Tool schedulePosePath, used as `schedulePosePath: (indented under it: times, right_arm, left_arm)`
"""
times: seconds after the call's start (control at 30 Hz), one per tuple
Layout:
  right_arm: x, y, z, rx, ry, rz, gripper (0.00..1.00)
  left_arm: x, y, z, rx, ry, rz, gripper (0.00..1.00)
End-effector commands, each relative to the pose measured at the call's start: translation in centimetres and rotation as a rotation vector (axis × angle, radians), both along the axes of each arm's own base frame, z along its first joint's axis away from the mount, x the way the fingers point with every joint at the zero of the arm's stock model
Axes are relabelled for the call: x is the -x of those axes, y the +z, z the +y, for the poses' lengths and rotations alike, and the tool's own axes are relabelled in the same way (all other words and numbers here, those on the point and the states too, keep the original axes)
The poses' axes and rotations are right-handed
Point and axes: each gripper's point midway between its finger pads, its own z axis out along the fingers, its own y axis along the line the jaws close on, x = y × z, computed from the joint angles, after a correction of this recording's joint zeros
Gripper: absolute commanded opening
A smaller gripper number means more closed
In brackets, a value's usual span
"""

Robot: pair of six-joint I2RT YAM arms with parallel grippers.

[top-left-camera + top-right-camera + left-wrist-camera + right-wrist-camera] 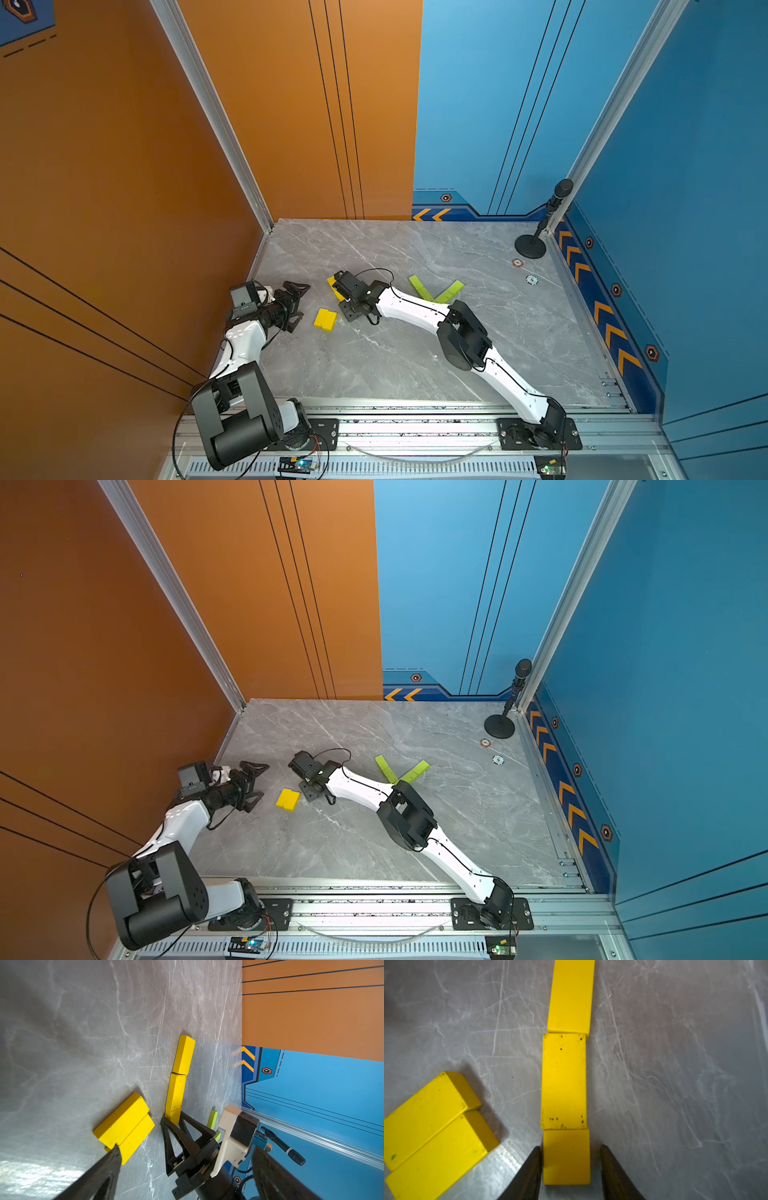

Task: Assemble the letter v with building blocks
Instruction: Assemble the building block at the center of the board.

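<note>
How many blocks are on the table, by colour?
Yellow blocks: 5
Green blocks: at least 4; the right arm hides where the two green rows meet
Total: at least 9

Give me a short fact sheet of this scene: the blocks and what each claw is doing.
green blocks: form a V on the table
yellow row: three blocks end to end
yellow pair: two bricks side by side, apart from the row
right gripper: open, straddling the row's end block, gap on one side
left gripper: wide open, empty, near the pair
</note>
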Motion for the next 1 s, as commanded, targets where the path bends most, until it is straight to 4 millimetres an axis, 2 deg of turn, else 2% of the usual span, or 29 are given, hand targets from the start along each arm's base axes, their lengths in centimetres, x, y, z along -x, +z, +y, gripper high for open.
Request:
schedulePosePath:
  times: [0.0,0.23,0.4,0.63,0.77,0.97]
  right_arm:
    - [2.9,-4.7,-3.2,0.176,0.032,0.107,0.48]
    - [2.9,-3.9,-3.1,0.165,0.036,0.100,0.51]
    - [2.9,-3.1,-2.8,0.156,0.045,0.087,0.58]
    - [3.1,-1.4,-2.8,0.148,0.053,0.059,0.63]
    - [3.3,-0.3,-3.0,0.140,0.053,0.041,0.67]
    - [3.6,2.3,-3.1,0.131,0.059,-0.010,0.73]
  left_arm:
    - [0.1,-0.2,0.2,0.010,0.003,0.004,0.98]
    - [0.1,-0.2,0.2,0.009,0.004,0.006,0.98]
    - [0.1,-0.3,0.3,0.007,0.006,0.006,0.98]
    - [0.2,-0.4,0.4,0.008,0.010,0.009,0.98]
    - [0.2,-0.5,0.4,0.006,0.013,0.013,0.98]
    - [0.2,-0.9,0.4,0.003,0.012,0.023,0.98]
